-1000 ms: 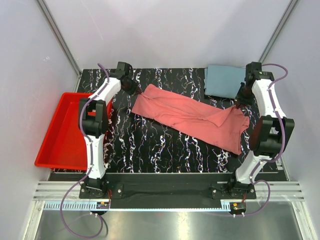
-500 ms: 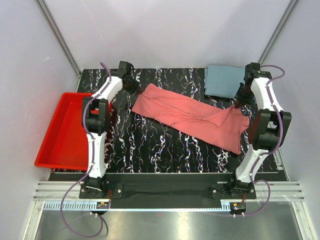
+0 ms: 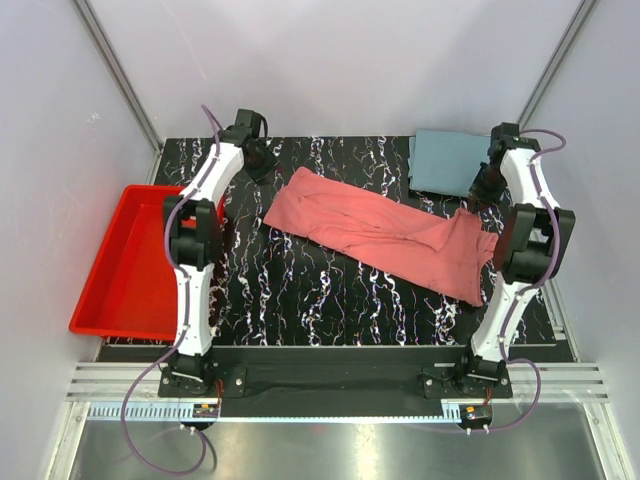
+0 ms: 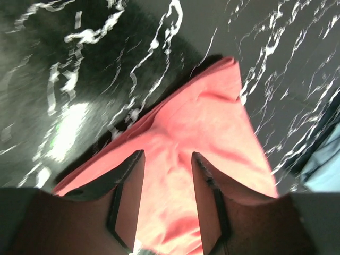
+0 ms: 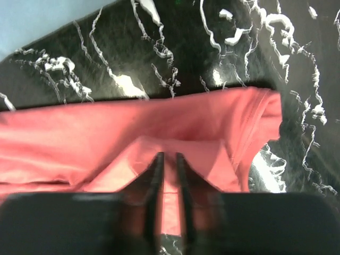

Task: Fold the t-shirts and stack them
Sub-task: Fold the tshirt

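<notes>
Left gripper (image 4: 167, 155) and right gripper (image 5: 169, 155) have released the salmon-pink t-shirt (image 3: 380, 232).
Left fingers (image 4: 127, 202) spread above its corner; right fingers (image 5: 154, 183) barely parted, cloth beneath.

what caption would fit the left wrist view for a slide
Left gripper, jaws open, above a corner of the salmon-pink t-shirt on the black marbled table.
</notes>
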